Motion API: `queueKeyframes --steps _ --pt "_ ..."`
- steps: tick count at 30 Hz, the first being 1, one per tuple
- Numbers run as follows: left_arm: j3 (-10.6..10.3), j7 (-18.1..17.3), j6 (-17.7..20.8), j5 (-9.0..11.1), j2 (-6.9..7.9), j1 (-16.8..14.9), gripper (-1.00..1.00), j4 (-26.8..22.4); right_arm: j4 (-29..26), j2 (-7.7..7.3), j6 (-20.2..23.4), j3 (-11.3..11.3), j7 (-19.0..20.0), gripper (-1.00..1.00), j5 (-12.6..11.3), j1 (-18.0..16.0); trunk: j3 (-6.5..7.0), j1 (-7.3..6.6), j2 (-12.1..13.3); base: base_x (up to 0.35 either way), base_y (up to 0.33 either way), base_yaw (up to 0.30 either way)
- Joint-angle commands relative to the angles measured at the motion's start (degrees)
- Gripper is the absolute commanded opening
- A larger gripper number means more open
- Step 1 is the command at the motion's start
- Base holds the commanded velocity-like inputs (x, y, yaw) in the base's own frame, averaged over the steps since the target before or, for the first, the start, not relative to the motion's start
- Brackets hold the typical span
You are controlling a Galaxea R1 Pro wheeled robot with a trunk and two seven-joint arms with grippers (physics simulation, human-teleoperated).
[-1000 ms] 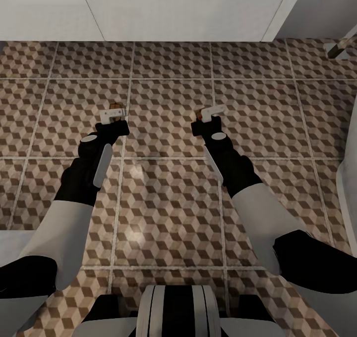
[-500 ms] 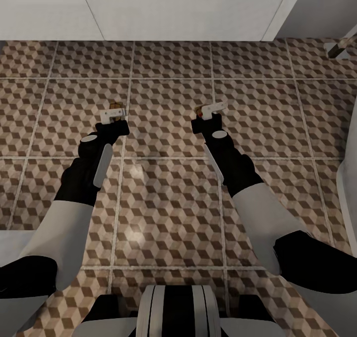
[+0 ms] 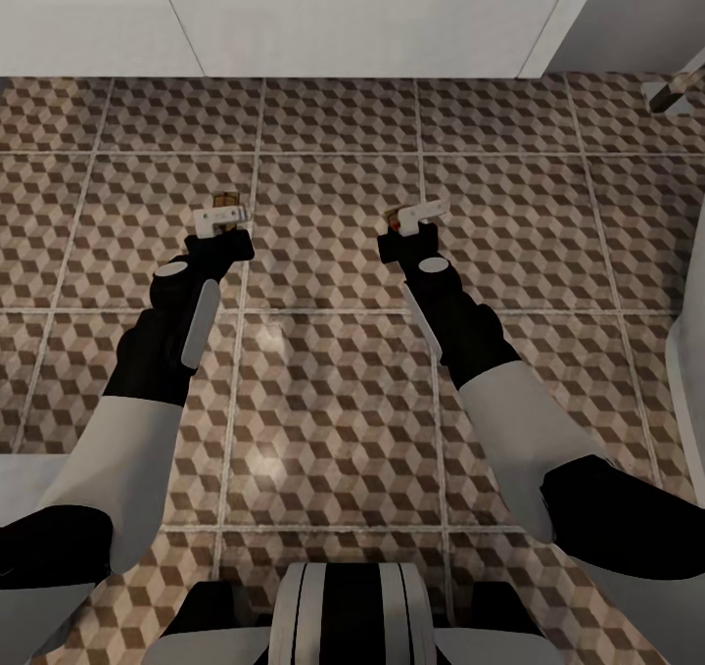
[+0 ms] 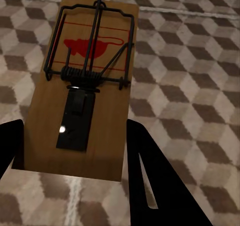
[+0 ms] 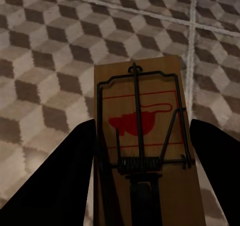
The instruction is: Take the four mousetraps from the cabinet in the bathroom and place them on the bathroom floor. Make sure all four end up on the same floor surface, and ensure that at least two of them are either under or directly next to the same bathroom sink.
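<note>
My left gripper (image 3: 221, 222) is shut on a tan wooden mousetrap (image 3: 227, 201), held just above the cube-patterned bathroom floor (image 3: 333, 254). Seen from the left wrist, that mousetrap (image 4: 85, 81) lies flat between the dark fingers (image 4: 150, 176), its wire and red mark facing up. A little to the right, my right gripper (image 3: 416, 216) is shut on a second mousetrap (image 3: 393, 220). The right wrist view has this mousetrap (image 5: 142, 151) wedged between both fingers (image 5: 65, 186) over the tiles. The sink's basin is out of view.
A white vanity front (image 3: 343, 19) runs along the far edge of the floor. A white curved fixture (image 3: 687, 352) stands at the right edge, with a chrome part (image 3: 676, 92) at the far right. Open tiles lie between and ahead of both arms.
My left gripper has moved slightly forward toward the vanity with its mousetrap. The right arm has stayed where it was.
</note>
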Motion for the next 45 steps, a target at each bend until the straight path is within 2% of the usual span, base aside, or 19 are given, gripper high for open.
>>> queueKeyframes --steps 1,45 --pt "-0.1 0.6 0.3 0.4 0.02 0.0 -1.0 -0.1 -0.1 0.0 0.5 0.1 -0.2 -1.0 0.5 0.0 -0.03 0.02 0.0 0.0 0.0 0.0" --pt "-0.7 0.6 0.3 0.4 0.02 0.0 -1.0 -0.1 -2.8 0.0 1.6 0.0 -0.2 -1.0 0.5 0.0 -0.03 1.15 -0.6 0.0 0.0 0.0"
